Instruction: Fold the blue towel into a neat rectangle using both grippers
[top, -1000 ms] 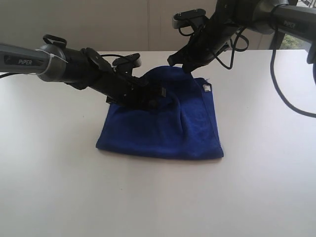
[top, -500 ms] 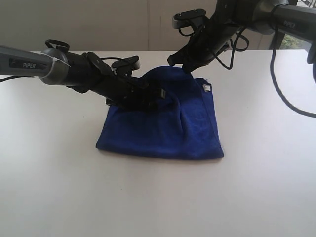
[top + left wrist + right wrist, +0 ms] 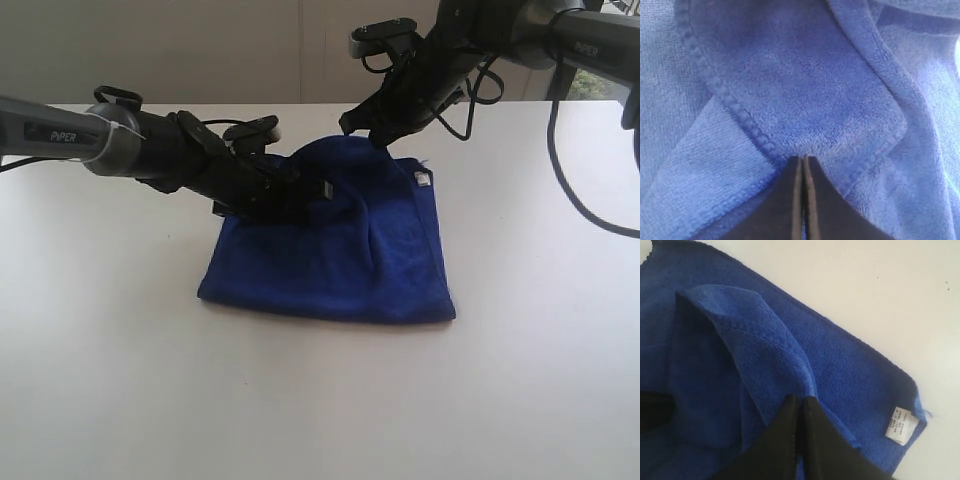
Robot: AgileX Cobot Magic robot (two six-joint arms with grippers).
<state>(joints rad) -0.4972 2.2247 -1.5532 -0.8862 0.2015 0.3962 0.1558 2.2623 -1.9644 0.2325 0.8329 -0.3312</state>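
**Only the right pinch is near the far edge, so the fold has to come toward the near side**

So here's where we are. The blue towel (image 3: 330,255) sits mid-desk (image 3: 300,420), already doubled over. In the exterior view it lies wider than deep, with its tidy folded edge on the near side. All the loose stuff is at the back, and that's where the right gripper is.

The left fingers (image 3: 785,205) are nearly shut with a small gap between them. Their tips sit right where a hemmed flap (image 3: 730,100) comes to a corner. We read that as a pinch on that corner, though the cloth between the tips is hidden.

The right fingers (image 3: 827,450) are closed, nipping a raised ridge of towel. They hold it up in a little peak above the rest. The white tag (image 3: 900,425) lies flat on the corner just beside them.

The bit we think matters is this:

- The 2 grip points sit close together, left one low and in from the far edge, right one higher.
- Much of the towel lies toward the near side from both of them, with some behind the left one.
- So our guess is the next pull goes across the short way, toward that near edge.
- The right side is nearer the tag corner, and the left is nearer the far-left corner, which sags.

We reckon the risk is that uneven height skewing the fold.
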